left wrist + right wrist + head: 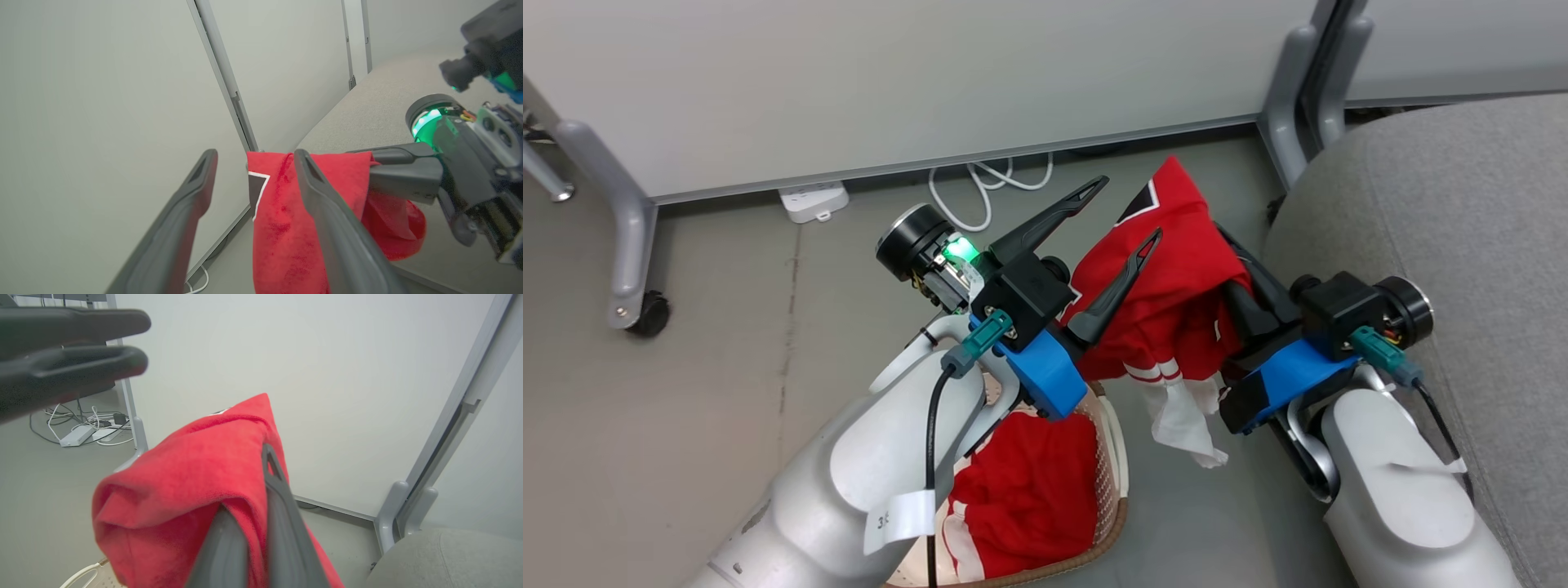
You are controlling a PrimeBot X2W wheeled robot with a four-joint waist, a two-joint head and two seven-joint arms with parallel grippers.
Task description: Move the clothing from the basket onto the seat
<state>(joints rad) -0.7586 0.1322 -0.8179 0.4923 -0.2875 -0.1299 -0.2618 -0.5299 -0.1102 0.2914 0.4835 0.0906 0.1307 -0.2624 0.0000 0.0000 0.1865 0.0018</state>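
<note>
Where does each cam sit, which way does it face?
Head: atop robot, looking down at basket, seat; left arm, right arm show.
Left wrist: on left arm, looking along open left jaws at wall panel; right jaws show at right.
Right wrist: on right arm, looking along shut right jaws pinching the red garment.
Shared: all three show that garment and seat.

The floor (686, 392) was plain grey, with one thin seam running left of the basket (1109, 469). The basket stood directly on it. To the basket's right, apart from it, stood the grey seat (1445, 212). Beyond the basket, at the foot of the partition (890, 73), lay a white power strip (813, 202) with a looped white cable (980, 192) beside it. Well left of the basket, a grey partition leg (625, 237) rested on a black caster (647, 314). Further grey legs (1286, 122) stood beyond the basket to its right.
</note>
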